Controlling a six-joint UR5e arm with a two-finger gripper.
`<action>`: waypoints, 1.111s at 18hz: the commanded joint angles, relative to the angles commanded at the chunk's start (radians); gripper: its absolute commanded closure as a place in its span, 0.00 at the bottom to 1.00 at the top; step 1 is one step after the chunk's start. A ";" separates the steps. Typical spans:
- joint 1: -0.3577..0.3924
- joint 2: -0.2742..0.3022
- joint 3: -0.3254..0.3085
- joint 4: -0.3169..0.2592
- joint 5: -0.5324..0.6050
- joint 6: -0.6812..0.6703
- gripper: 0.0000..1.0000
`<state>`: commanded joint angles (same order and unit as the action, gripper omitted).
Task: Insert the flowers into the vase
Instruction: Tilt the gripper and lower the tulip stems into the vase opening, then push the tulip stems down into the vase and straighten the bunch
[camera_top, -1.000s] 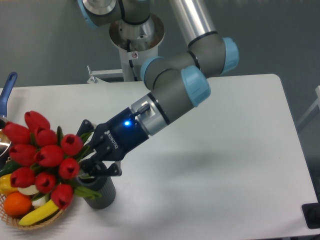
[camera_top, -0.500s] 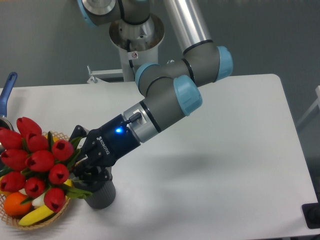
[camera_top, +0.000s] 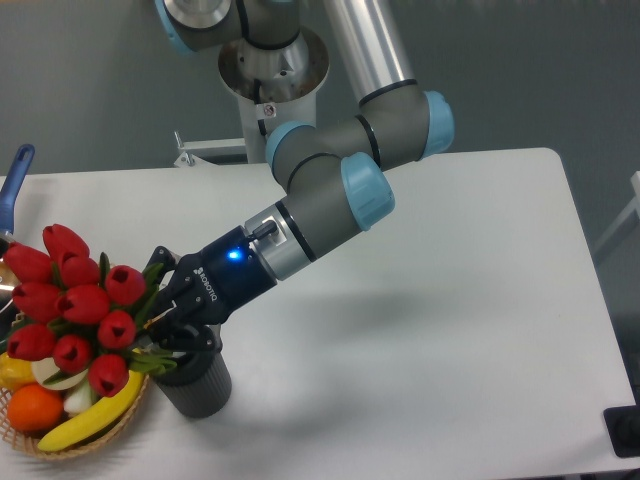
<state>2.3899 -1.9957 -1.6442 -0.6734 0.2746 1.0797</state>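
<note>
Red tulips, the flowers (camera_top: 75, 305), lean out to the lower left of the frame, their stems clenched in the gripper (camera_top: 165, 322) just above the mouth of the vase (camera_top: 196, 381). Behind them at the left edge sits a basket (camera_top: 80, 440) of toy fruit, with a banana (camera_top: 95, 413) and an orange (camera_top: 35, 408) showing, and a blue handle (camera_top: 14, 180) higher up. Since half a second ago the bunch has sunk slightly and tilted more upright. White table (camera_top: 450, 330) lies bare to the right.
</note>
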 joint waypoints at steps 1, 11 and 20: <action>0.002 0.003 -0.023 0.000 0.000 0.037 0.95; 0.026 -0.020 -0.103 0.000 0.014 0.143 0.87; 0.026 -0.049 -0.121 0.000 0.034 0.160 0.71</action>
<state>2.4160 -2.0448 -1.7656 -0.6734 0.3083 1.2395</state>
